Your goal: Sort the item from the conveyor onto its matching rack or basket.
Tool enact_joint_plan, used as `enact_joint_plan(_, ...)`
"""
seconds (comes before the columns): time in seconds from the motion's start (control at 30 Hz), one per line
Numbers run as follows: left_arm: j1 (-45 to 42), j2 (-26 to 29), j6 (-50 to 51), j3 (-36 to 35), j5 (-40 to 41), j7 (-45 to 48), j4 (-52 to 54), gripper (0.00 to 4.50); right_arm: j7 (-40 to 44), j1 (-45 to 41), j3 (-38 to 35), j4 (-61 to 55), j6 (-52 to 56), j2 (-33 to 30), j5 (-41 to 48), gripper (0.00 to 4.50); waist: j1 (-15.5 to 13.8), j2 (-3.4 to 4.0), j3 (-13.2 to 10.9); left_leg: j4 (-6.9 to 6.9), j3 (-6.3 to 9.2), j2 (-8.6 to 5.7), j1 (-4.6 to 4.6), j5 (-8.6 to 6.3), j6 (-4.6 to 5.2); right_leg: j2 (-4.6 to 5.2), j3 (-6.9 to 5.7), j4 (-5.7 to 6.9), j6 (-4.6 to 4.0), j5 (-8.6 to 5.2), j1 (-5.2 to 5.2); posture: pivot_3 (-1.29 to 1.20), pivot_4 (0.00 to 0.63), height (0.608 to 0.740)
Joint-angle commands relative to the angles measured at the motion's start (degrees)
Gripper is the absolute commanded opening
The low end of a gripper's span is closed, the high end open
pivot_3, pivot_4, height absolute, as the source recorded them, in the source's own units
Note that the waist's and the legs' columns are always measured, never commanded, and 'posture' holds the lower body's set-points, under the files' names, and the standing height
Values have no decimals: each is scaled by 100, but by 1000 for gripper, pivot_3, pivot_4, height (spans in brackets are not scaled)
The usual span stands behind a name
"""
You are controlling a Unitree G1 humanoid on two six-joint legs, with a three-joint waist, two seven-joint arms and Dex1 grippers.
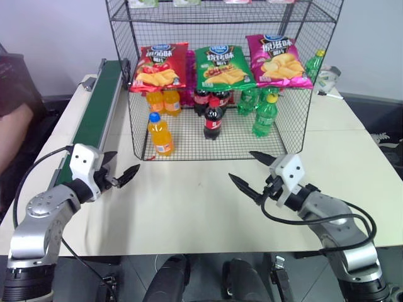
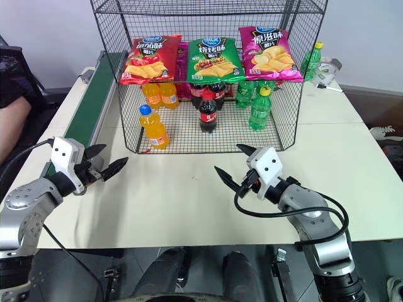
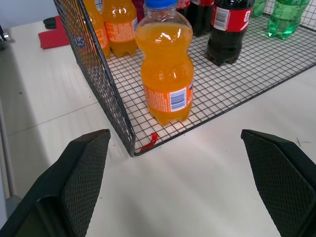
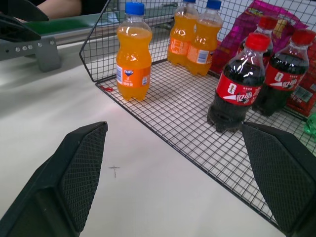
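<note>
- Orange soda bottle (image 1: 160, 133) with a blue cap stands upright on the bottom shelf of the rack, at its front left corner, close to the side mesh
- counter (image 1: 189, 207) is pale and carries everything; its front part between the two arms is bare
- black wire rack (image 1: 220, 135) sits at the middle back of the counter, its open front facing the robot
- conveyor (image 1: 94, 110), a dark green belt in a grey frame, runs along the counter's left side, just beside the rack
- three chip bags, red (image 1: 160, 66), green (image 1: 221, 67) and pink (image 1: 277, 60), lean side by side on the shelf above the bottles
- two more orange bottles (image 1: 162, 100) stand behind the front one; cola bottles (image 1: 213, 119) stand in the middle; green bottles (image 1: 264, 113) stand on the right
- left tool (image 1: 121, 176) hangs above the counter near the belt's front end, fingers spread wide, holding nothing
- right tool (image 1: 249, 170) hangs in front of the rack, fingers spread wide, holding nothing
</note>
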State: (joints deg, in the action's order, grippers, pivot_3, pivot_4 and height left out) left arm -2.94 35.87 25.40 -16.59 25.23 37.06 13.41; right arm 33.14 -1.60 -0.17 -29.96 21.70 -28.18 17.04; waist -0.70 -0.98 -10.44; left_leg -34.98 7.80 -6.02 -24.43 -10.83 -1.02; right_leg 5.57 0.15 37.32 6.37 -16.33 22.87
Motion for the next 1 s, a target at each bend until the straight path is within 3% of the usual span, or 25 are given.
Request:
enact_joint_plan(0.03,2,82,-182,-150,-30,13,143,4450,20,-77,-72,-83,-143,-24,15,4500,0,0,0,0,0,0,0,0,0,0,0,0,0,0,0,0,150,740)
enact_joint_plan(1.0,298,-65,-201,-400,62,-266,370,4450,156,-6,132,-95,-210,49,81,4500,-2,1,0,3,0,1,0,-1,-1,0,1,-5,-2,-1,0,0,150,740)
